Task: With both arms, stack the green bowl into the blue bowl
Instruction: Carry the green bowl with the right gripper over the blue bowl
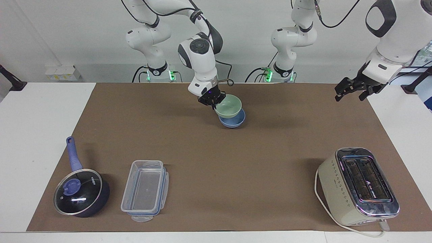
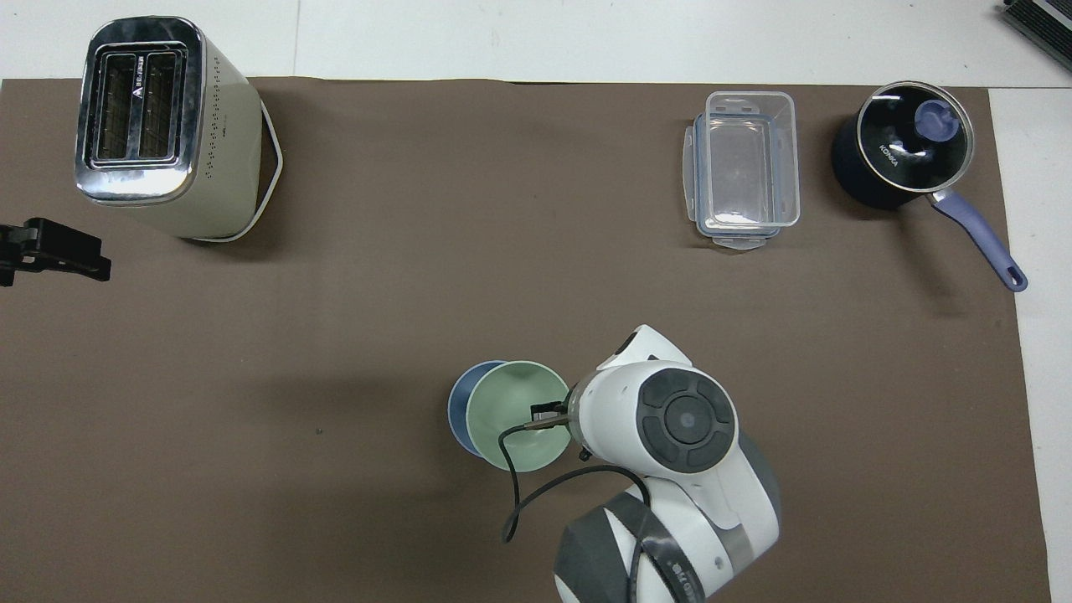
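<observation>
My right gripper (image 1: 213, 103) is shut on the rim of the pale green bowl (image 1: 231, 105), on the side toward the right arm's end of the table. It holds the bowl in the air just above the blue bowl (image 1: 233, 123), which stands on the brown mat. From overhead the green bowl (image 2: 512, 412) covers most of the blue bowl (image 2: 458, 407), and my right arm hides all but the tip of the gripper. My left gripper (image 1: 349, 91) waits open and empty, raised over the mat's edge at the left arm's end, and its tip (image 2: 52, 254) shows at the overhead view's edge.
A cream toaster (image 1: 358, 186) stands at the left arm's end, farther from the robots. A clear lidded container (image 1: 145, 189) and a dark lidded saucepan (image 1: 80, 193) with a blue handle sit at the right arm's end, also farther from the robots.
</observation>
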You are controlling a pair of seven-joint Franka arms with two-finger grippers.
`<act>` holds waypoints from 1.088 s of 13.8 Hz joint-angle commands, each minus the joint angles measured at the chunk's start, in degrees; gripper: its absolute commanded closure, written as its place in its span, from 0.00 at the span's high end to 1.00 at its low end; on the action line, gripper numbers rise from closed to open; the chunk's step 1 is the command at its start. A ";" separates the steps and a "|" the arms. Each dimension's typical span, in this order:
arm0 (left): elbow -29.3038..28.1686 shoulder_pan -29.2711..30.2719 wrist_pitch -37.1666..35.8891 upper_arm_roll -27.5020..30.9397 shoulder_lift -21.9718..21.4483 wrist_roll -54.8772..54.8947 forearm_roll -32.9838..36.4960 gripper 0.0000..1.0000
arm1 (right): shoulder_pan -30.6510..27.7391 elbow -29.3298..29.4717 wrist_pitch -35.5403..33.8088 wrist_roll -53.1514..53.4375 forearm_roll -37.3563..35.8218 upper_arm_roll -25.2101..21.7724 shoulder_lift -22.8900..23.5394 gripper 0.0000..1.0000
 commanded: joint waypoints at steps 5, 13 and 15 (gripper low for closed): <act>0.10 0.56 -0.88 -0.37 -0.23 -0.18 0.62 1.00 | 0.82 2.71 0.10 3.46 1.41 0.83 4.63 0.00; 0.19 0.56 -0.79 -0.37 -0.23 -0.18 0.62 1.00 | 1.08 2.01 2.82 2.85 3.60 1.10 5.42 0.00; 0.19 0.56 -0.88 -0.37 -0.31 -0.18 0.62 1.00 | 1.08 1.83 2.82 2.49 3.60 1.10 5.43 0.00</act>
